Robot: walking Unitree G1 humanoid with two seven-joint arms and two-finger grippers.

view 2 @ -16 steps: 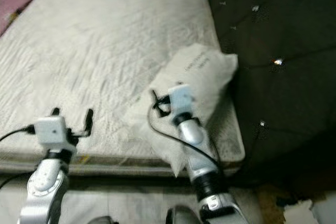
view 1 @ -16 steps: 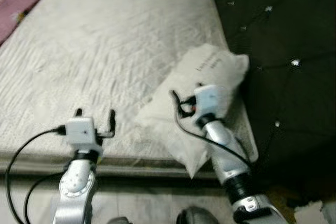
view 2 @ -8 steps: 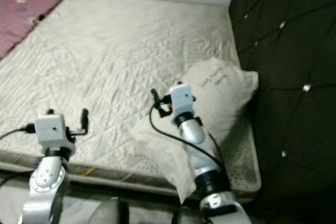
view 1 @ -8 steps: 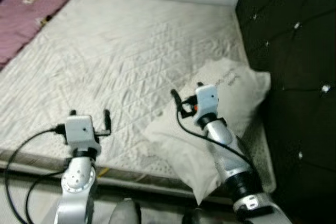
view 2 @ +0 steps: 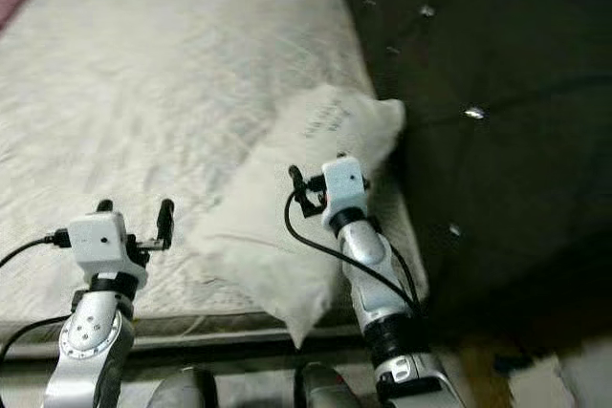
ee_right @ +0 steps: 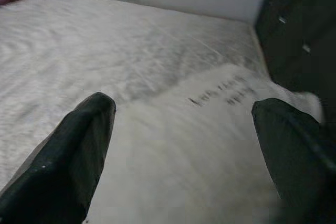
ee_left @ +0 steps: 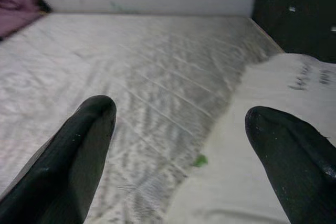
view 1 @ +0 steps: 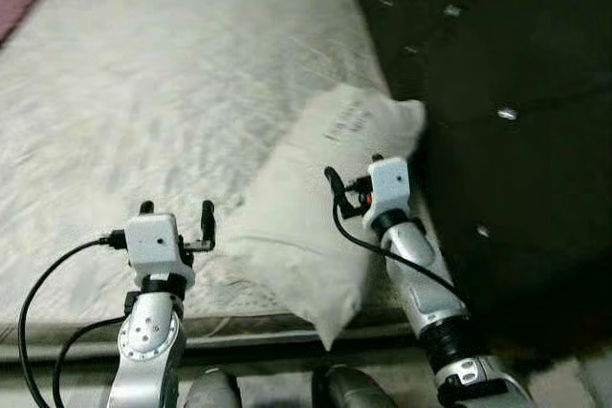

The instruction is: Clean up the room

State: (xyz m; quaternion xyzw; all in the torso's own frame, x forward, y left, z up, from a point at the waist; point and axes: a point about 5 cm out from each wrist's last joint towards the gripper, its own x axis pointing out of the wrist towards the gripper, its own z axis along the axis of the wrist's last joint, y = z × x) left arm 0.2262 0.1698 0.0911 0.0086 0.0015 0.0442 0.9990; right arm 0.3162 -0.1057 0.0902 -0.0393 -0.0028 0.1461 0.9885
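Left gripper (view 1: pixel 175 209): fingers spread wide apart with nothing between them, held over the mattress just beside the pillow's lower end.
Right gripper (view 1: pixel 352 173): fingers apart and clamped on nothing, poised above the pillow, on its side towards the headboard.
Pillow (view 1: pixel 311 200): white, with a line of dark print near its far end; lies slantwise on the mattress, its far end against the headboard and its near corner hanging past the mattress edge.
Mattress (view 1: pixel 143 112): pale and quilted, spreading away from the pillow on the side opposite the headboard.
Headboard (view 1: pixel 497 93): dark, tufted with shiny buttons, right beside the pillow.
Purple cloth (ee_left: pixel 18 11): bunched at the mattress's far corner, well apart from the pillow.
Green speck (ee_left: pixel 199 160): small, on the mattress touching the pillow's edge.
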